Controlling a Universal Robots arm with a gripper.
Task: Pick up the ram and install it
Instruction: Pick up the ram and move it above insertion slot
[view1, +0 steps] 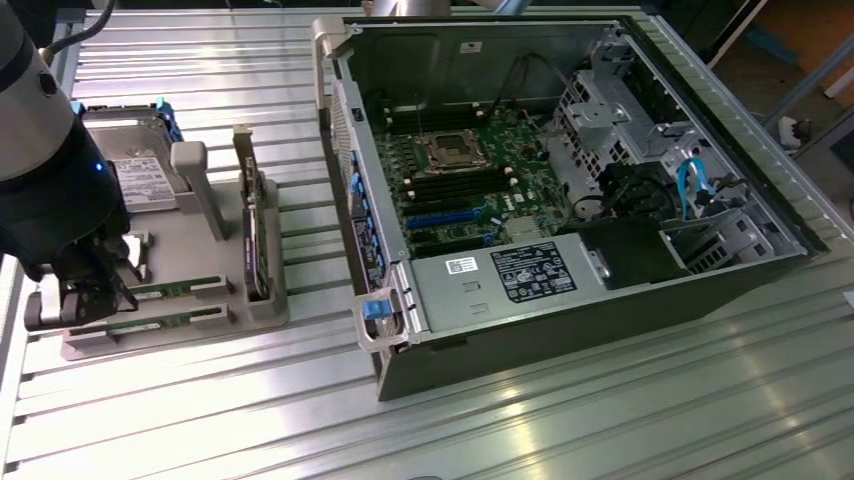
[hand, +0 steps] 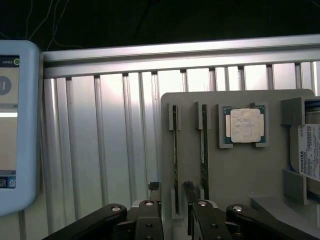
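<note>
Two ram sticks stand on edge in slots of a grey holder (hand: 235, 200). One ram (hand: 176, 155) runs straight into the gap between my fingers, and the other ram (hand: 204, 150) lies just beside it. My gripper (hand: 171, 188) is open and straddles the near end of the first stick without closing on it. In the exterior view the gripper (view1: 107, 285) hangs low over the holder's end at the exterior view's left, with the green sticks (view1: 180, 289) reaching out from it.
The holder also carries a square silver CPU (hand: 245, 125), a hard drive (view1: 134, 180) and an upright dark expansion card (view1: 254, 240). An open PC case (view1: 561, 190) with its motherboard (view1: 461, 170) lies to the exterior view's right. A light-blue screen device (hand: 17, 125) sits on the ribbed metal table.
</note>
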